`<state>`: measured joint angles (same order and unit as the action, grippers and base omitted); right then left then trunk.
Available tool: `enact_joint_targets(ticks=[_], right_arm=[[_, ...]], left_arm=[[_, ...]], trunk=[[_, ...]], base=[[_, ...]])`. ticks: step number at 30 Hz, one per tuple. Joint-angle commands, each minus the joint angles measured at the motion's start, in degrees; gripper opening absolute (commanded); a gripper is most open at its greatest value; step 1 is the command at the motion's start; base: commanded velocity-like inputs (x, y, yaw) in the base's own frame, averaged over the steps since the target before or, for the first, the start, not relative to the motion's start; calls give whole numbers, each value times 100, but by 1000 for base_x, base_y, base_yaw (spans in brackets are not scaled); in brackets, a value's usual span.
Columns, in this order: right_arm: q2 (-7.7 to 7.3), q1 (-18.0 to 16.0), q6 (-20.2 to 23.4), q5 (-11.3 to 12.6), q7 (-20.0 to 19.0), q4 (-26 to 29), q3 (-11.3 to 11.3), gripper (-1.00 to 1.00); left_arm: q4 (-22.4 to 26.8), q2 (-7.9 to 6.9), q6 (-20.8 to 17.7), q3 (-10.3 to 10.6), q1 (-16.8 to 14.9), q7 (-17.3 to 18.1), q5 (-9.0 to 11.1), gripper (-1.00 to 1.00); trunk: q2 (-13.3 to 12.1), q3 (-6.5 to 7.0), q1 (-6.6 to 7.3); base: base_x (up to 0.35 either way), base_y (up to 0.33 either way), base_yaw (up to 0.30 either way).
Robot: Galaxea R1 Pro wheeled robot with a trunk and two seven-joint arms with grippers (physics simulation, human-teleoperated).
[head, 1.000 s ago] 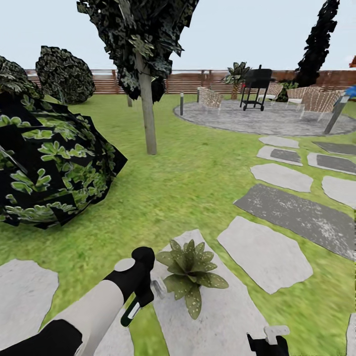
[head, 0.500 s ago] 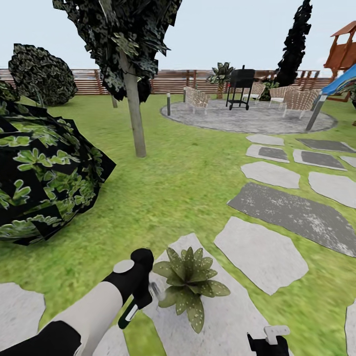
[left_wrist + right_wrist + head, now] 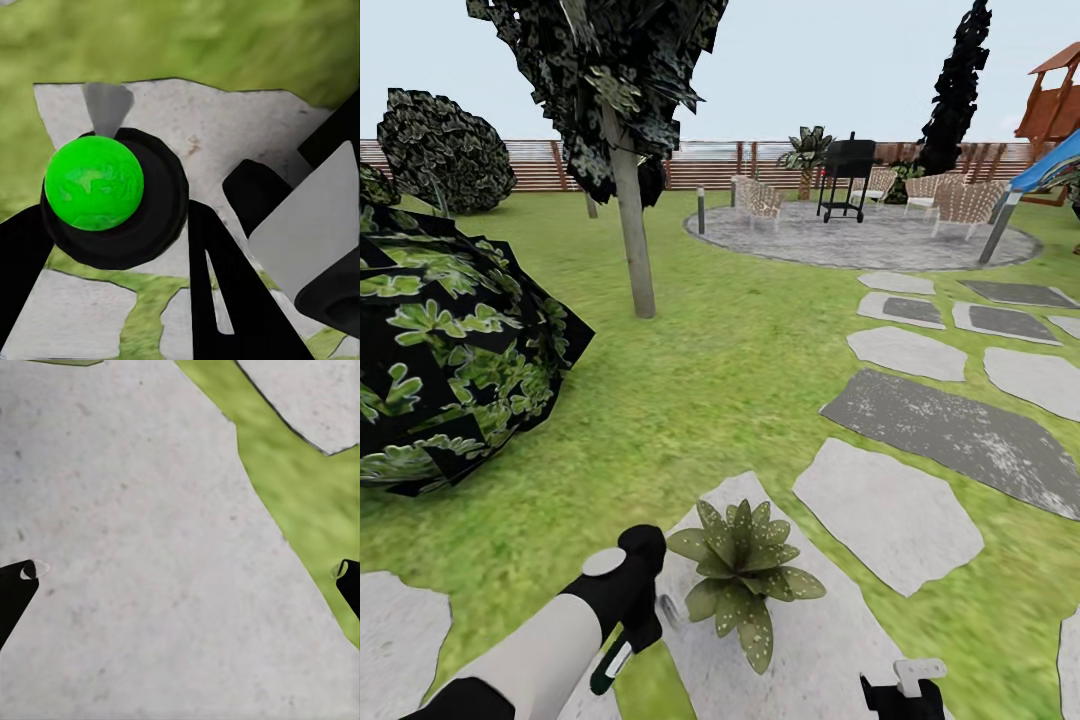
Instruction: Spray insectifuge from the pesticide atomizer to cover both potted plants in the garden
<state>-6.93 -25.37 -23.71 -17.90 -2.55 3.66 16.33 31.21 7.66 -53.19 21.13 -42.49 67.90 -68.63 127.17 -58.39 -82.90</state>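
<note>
The robot's white-and-black left arm is reaching forward and down at the lower left of the head view, and its left gripper [image 3: 628, 640] is pointing toward the ground with a green-and-black object between its fingers. In the left wrist view that object is showing as a round, bright green cap set in a black ring, the pesticide atomizer [image 3: 105, 195], sitting clamped between the dark fingers [image 3: 221, 292] over a pale grey stone slab [image 3: 225, 127].

Just beside that gripper, toward the robot's right, a small potted plant with pointed, pale-speckled green leaves [image 3: 743, 575] is standing upright on a light grey stepping slab [image 3: 810, 650] set in the green lawn [image 3: 740, 380]. The plant's pot is hidden under the leaves. A small grey nozzle-like tip is showing between the gripper and the nearest leaves, close to them; whether it is touching them I cannot tell.

The right gripper [image 3: 180, 574] is hanging over the same kind of pale slab, its two black fingertips [image 3: 19, 577] spread wide apart with nothing between them. In the head view it is peeking in at the bottom edge, well apart from the plant.
</note>
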Motion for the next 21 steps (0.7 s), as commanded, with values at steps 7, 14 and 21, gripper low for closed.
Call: enact_joint_targets(ticks=[7, 14, 21], right_arm=[[0, -3, -20, -29, -27, -15, 46, 100], [3, -3, -20, -29, -27, -15, 46, 100], [3, -3, -20, -29, -27, -15, 46, 100]], left_arm=[[-6, -7, -37, -421, 0, -330, -38, -100], [-79, -27, 8, -552, 287, -617, -5, -100], [-91, -29, 10, -558, 335, -620, -2, -100]], trunk=[[2, -5, 1], [2, -5, 1], [2, -5, 1]], base=[[0, 0, 0], [0, 0, 0], [103, 0, 0]])
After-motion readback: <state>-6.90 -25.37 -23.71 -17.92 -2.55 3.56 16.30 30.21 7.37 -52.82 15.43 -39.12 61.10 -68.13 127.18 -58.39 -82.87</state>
